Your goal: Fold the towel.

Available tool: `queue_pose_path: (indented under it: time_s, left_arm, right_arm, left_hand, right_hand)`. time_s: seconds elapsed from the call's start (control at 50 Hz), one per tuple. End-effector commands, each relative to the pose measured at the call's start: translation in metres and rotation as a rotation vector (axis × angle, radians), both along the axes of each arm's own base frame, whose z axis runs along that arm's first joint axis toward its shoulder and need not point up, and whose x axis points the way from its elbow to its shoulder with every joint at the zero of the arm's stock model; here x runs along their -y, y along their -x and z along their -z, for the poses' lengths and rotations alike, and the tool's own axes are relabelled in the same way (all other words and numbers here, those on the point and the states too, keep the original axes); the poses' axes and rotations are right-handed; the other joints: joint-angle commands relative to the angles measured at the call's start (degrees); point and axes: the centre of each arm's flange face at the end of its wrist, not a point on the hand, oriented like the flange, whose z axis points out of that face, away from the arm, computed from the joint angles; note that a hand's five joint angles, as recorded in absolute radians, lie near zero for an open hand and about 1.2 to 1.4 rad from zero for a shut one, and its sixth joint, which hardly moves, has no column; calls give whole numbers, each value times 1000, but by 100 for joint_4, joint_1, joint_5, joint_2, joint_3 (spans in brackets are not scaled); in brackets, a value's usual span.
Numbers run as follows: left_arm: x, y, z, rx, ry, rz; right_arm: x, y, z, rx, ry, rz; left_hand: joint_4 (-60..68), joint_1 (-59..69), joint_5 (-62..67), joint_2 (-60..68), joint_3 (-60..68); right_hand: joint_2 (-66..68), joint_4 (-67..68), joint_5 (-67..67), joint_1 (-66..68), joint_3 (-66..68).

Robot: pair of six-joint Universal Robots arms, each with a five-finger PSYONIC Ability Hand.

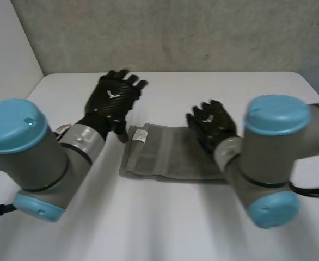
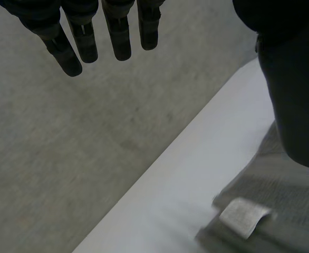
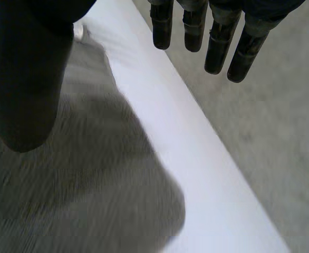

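While the folded grey terry towel (image 1: 170,155) lies flat mid-way across the white counter (image 1: 148,223), its small white label (image 1: 140,135) at the left end, the black left hand (image 1: 113,98) hovers just beside that end, fingers straight and spread, holding nothing. The black right hand (image 1: 214,126) hangs over the towel's right end, fingers likewise straight, empty.
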Motion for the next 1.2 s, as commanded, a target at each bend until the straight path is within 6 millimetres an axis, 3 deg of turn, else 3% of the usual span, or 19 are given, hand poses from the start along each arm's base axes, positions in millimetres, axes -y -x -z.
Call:
queue_pose_path:
  time_s: [0.02,0.14,0.18,0.2,0.24,0.28,0.36,0.4,0.46,0.5,0.54,0.62,0.76,0.8,0.82,0.84,0.88,1.04,1.2]
  left_arm:
    - [-11,32,13,3,-19,85]
    - [-12,39,28,20,-47,97]
    - [-12,39,29,19,-50,97]
    - [-12,39,29,20,-51,97]
    - [-13,38,29,20,-51,97]
    - [-14,37,27,20,-51,95]
    - [-12,30,22,16,-52,56]
    - [-11,27,17,12,-45,39]
    - [-9,21,6,-5,-24,5]
    - [-7,18,0,-14,-11,-11]
    - [-3,13,-7,-23,2,-30]
    - [3,-2,-32,-73,47,-89]
    - [19,-32,-57,-236,29,-198]
    - [27,-41,-60,-317,-10,-213]
    - [27,-41,-60,-318,-10,-213]
    - [28,-43,-60,-348,-29,-211]
    - [29,-43,-59,-365,-48,-210]
    - [27,-36,-45,-345,-105,-178]
    - [11,-4,1,-270,-221,-84]
  right_arm:
    - [-7,56,36,-20,-179,72]
    - [-2,77,55,-15,-237,102]
    - [4,82,62,-11,-244,121]
    - [5,82,62,-11,-244,121]
    - [16,87,64,-11,-240,152]
    - [23,89,60,-7,-220,165]
    - [34,86,42,10,-168,166]
    - [42,79,13,39,-98,143]
    - [42,71,-2,51,-69,113]
    - [22,29,-30,85,-7,-51]
    - [7,5,-41,107,20,-147]
    - [-27,-53,-26,95,20,-367]
    - [-69,-95,7,19,9,-525]
    - [-68,-97,19,0,-7,-515]
    - [-65,-96,25,-8,-12,-490]
    - [-64,-96,25,-8,-12,-489]
    - [-57,-92,22,-11,9,-397]
    - [-41,-60,-20,141,7,-114]
    - [-18,-32,-19,270,-123,-38]
  left_hand:
    - [-422,-390,-1139,-395,-302]
    - [-405,-373,-1122,-378,-285]
    - [-422,-390,-1139,-395,-302]
    - [-422,-390,-1139,-395,-302]
    - [-439,-406,-1156,-412,-319]
    - [-439,-407,-1156,-412,-319]
    - [-489,-457,-1206,-462,-369]
    - [-490,-457,-1206,-463,-369]
    - [-490,-457,-1206,-463,-369]
    - [-490,-457,-1206,-463,-369]
    - [-490,-457,-1206,-463,-369]
    - [-490,-457,-1206,-463,-369]
    - [-490,-457,-1206,-463,-369]
    - [-490,-457,-1206,-463,-369]
    - [-490,-457,-1206,-463,-369]
    - [-490,-457,-1206,-463,-369]
    - [-490,-457,-1206,-463,-369]
    - [-490,-457,-1206,-463,-369]
    - [-456,-423,-1173,-429,-336]
  right_hand:
    - [-408,-450,-316,-330,-398]
    - [1417,1375,1509,1495,1427]
    - [4144,4101,4236,4221,4154]
    - [4159,4117,4251,4237,4169]
    - [6585,6542,6677,6662,6594]
    - [6592,6550,6684,6670,6602]
    - [6592,6550,6684,6670,6602]
    - [6592,6550,6684,6670,6602]
    - [6592,6550,6684,6670,6602]
    - [6592,6550,6684,6670,6602]
    - [6592,6550,6684,6670,6602]
    - [6592,6550,6684,6670,6602]
    - [6592,6550,6684,6670,6602]
    - [6592,6550,6684,6670,6602]
    - [5149,5107,5241,5227,5159]
    - [5135,5092,5227,5212,5144]
    - [-123,-165,-31,-45,-113]
    - [-408,-450,-316,-330,-398]
    - [-408,-450,-316,-330,-398]
